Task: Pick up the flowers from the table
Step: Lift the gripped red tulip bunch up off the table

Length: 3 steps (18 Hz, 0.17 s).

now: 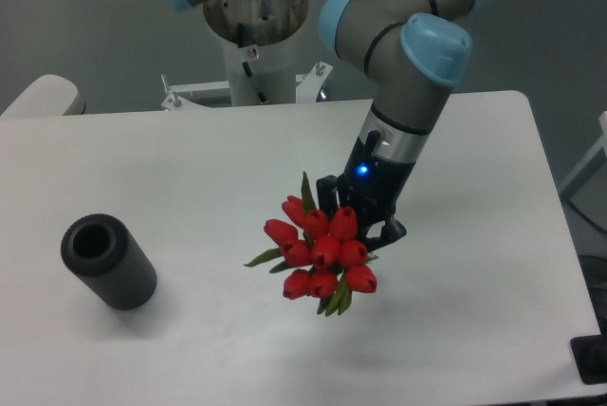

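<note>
The flowers (pixel 321 252), a bunch of red tulip buds with green leaves, hang in the air above the white table (pixel 190 178), their heads pointing toward the camera. My gripper (pixel 365 219) is shut on their stems just behind the buds. The stems themselves are hidden behind the buds and the gripper. A faint shadow of the bunch lies on the tabletop below it.
A dark grey cylinder (pixel 107 261) stands upright at the left of the table, its open end facing up. The robot base (pixel 254 36) stands beyond the far edge. A black object (pixel 590 360) sits at the table's front right corner.
</note>
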Tool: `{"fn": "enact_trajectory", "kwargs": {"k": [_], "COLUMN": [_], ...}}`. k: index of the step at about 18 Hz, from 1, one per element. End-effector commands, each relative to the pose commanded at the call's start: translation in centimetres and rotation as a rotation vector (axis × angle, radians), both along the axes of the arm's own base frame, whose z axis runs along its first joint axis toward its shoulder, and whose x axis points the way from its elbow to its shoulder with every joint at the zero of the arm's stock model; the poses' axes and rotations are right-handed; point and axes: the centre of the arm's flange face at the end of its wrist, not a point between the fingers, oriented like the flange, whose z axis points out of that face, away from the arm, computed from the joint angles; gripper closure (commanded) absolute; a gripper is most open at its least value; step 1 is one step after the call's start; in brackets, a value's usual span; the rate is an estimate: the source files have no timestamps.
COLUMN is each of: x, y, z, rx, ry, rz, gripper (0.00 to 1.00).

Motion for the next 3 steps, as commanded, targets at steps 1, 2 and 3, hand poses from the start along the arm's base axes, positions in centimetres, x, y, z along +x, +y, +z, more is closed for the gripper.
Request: {"fn": "enact_trajectory", "kwargs": {"k": [1, 2, 3], "x": [0.23, 0.49, 0.69], "y": [0.07, 0.32, 0.46], "z": [0.36, 0.48, 0.66], "rx": [0.017, 0.032, 0.044], "ry": [-0.017, -0.039, -0.051], "rz": [0.004, 0.01, 0.011], "gripper": [0.76, 0.76, 0.76]}}
